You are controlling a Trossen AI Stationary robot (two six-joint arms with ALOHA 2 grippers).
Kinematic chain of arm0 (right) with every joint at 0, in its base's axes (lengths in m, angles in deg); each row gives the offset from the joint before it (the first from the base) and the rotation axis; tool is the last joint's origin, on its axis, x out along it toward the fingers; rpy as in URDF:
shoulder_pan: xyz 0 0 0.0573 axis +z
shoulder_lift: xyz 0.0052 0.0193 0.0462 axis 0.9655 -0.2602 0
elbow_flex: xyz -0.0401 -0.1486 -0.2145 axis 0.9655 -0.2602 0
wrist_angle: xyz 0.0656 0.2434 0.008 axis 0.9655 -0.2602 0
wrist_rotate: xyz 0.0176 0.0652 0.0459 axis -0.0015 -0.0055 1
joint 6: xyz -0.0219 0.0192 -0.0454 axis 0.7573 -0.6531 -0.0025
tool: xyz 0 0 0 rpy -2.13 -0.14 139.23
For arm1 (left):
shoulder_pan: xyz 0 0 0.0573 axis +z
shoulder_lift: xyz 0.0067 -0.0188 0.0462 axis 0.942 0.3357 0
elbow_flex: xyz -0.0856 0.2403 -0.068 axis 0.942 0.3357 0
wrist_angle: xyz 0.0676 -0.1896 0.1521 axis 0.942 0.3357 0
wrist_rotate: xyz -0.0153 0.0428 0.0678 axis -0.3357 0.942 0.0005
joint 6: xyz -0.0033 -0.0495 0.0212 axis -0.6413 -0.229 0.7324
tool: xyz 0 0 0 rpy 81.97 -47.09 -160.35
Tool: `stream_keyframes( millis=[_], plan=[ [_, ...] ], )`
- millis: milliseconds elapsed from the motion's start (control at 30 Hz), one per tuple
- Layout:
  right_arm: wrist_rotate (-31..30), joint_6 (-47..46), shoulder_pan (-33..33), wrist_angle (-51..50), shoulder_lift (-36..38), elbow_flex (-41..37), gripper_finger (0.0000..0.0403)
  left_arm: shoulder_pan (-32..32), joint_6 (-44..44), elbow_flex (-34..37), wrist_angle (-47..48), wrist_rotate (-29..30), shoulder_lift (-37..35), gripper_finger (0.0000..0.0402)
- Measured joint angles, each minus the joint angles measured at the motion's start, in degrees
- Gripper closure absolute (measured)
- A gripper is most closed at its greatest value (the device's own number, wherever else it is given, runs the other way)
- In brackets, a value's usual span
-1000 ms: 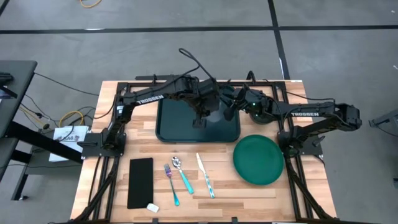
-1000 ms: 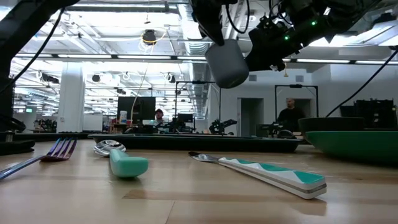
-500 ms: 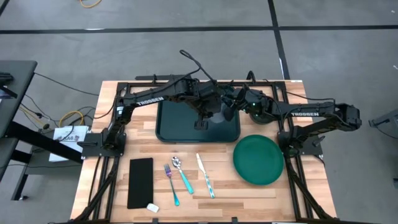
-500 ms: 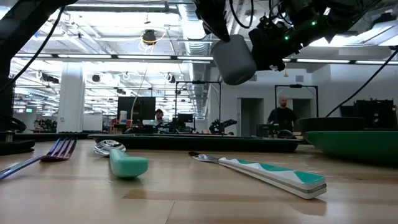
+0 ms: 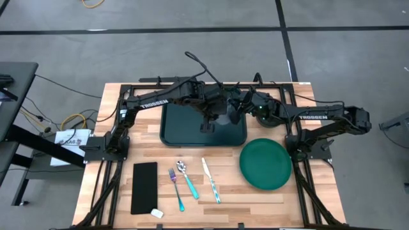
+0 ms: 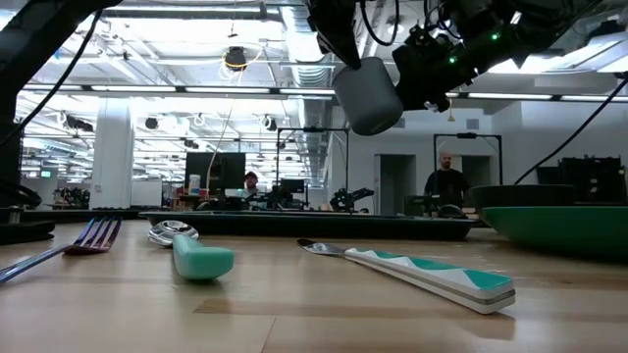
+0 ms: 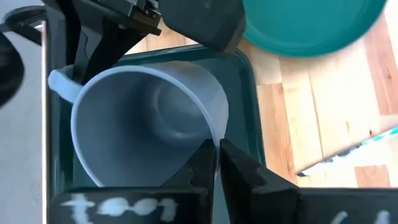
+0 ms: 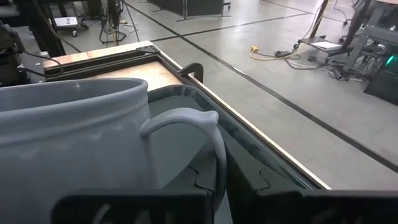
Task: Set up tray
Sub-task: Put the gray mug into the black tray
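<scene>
A pale grey-blue mug (image 6: 368, 95) hangs tilted above the dark green tray (image 5: 172, 128), which lies flat at the table's far middle. My left gripper (image 7: 217, 163) is shut on the mug and reaches in from the table's left. My right gripper (image 8: 217, 199) comes from the table's right and is shut on the mug as well. In the high view both grippers meet over the tray's right part, left gripper (image 5: 216, 110) and right gripper (image 5: 238, 112). My left gripper pinches the mug's rim wall (image 7: 216, 138), one finger inside the cup and one outside. The fingers come from above, slanting from the table's left. The mug is lifted clear of the tray and tilted. My right gripper has the mug's handle (image 8: 214, 146) between its two fingers. It comes from the table's right, about level. The gripper's own body hides the exact place of contact.
A round green plate (image 5: 265, 164) lies near the tray's right corner. A black napkin (image 5: 144, 187), fork (image 5: 177, 188), spoon (image 5: 187, 179) and knife (image 5: 211, 180) lie along the table's near side. People stand in the room behind.
The mug has shifted a little toward the table's right, closer to my right gripper, and has tipped slightly, still held clear above the tray by my left gripper.
</scene>
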Motion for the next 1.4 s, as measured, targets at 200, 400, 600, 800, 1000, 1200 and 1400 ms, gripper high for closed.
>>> stream_keyframes(
  millis=[200,400,600,800,1000,1200,1400],
  plan=[
    [-5.5,-0.4,0.0,0.8,-1.1,0.0,0.0398,0.1,-4.5,0.0,-0.7,5.5,0.0,0.0379],
    [-15.3,-4.1,-0.1,3.5,-4.5,0.0,0.0399,0.1,-11.7,0.0,-0.5,14.3,0.0,0.0373],
    [-25.1,-10.1,-2.6,4.3,-7.4,-0.1,0.0399,1.1,-19.2,0.0,0.8,23.0,0.0,0.0372],
    [-28.6,-14.3,-6.6,13.0,-11.3,-3.0,0.0400,3.8,-24.4,0.0,5.3,23.2,0.0,0.0372],
    [-36.6,-15.5,-6.4,24.0,-16.8,-7.4,0.0400,5.9,-24.3,0.0,9.0,22.9,0.0,0.0372],
    [-40.8,-6.3,-4.4,35.1,-23.3,-7.4,0.0400,7.5,-21.8,0.0,9.3,22.9,0.0,0.0372],
    [-49.9,-11.8,-2.6,37.8,-30.3,-7.4,0.0400,9.3,-19.4,0.0,9.7,22.8,0.0,0.0372]
  ],
)
